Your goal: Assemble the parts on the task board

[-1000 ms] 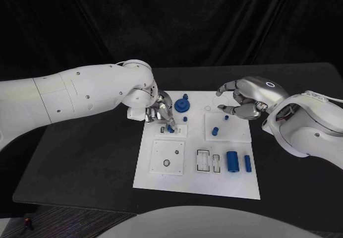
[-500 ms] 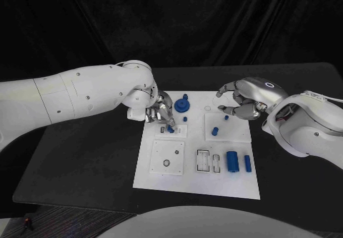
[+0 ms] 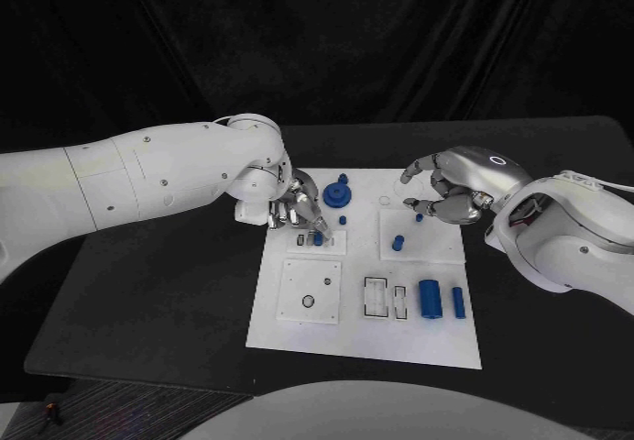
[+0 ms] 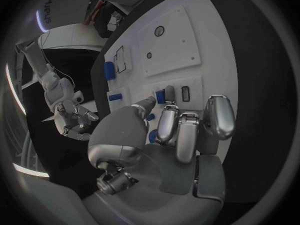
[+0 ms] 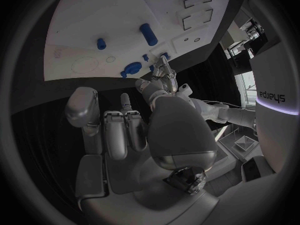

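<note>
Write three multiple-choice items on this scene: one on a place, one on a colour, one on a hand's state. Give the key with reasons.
1. Where do the two blue cylinders lie on the task board?
A. Near corner on the robot's right
B. Far corner on the robot's left
C. Off the board

2. What colour is the gear-shaped part at the board's far edge?
A. Red
B. Blue
C. Yellow

3. What is the right hand doing?
A. Gripping a large cylinder
B. Pressing flat on the table
C. Hovering over the board, fingers curled, holding nothing visible

Key: 1 A, the head view shows them side by side at the near right. 2 B, it is blue like the other parts. 3 C, the right wrist view shows nothing between its fingers.
</note>
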